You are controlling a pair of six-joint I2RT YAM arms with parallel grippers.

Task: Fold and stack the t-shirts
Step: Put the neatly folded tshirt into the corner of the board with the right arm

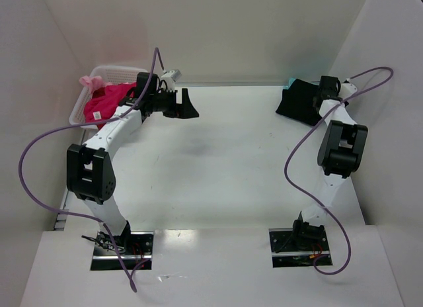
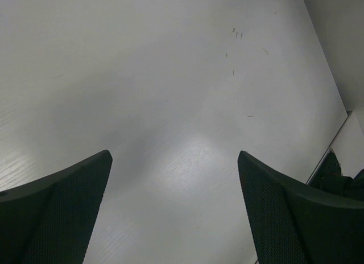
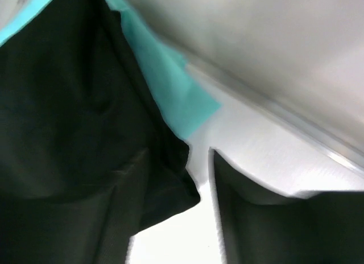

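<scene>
A bare white table [image 1: 218,168] sits inside white walls, with both arms stretched to its far corners. The left gripper [image 2: 176,207] has its jaws spread wide with nothing between them, hanging over bare tabletop just right of the white lattice basket [image 1: 99,72]. The magenta-pink t-shirt [image 1: 106,105] lies bunched in that basket, with a paler pink piece at the far rim. The right gripper [image 3: 179,153] is down at the black t-shirt [image 3: 68,104] in the far right corner. The shirt's edge lies across the gap between the fingers, but dark cloth against dark fingers makes the view poor, and I cannot tell whether the jaws are closed on it or only set around it. The teal t-shirt [image 3: 170,87] shows from under the black one on the wall side, so these two seem already piled and the pink one is probably next. All three look light, limp and easily creased. A single pinch would likely let the rest sag and drag, so shoulders or hem corners, one for each gripper, seem the best holds. No brand, label or writing can be read in any view, but a small white tag shows on the pink shirt
</scene>
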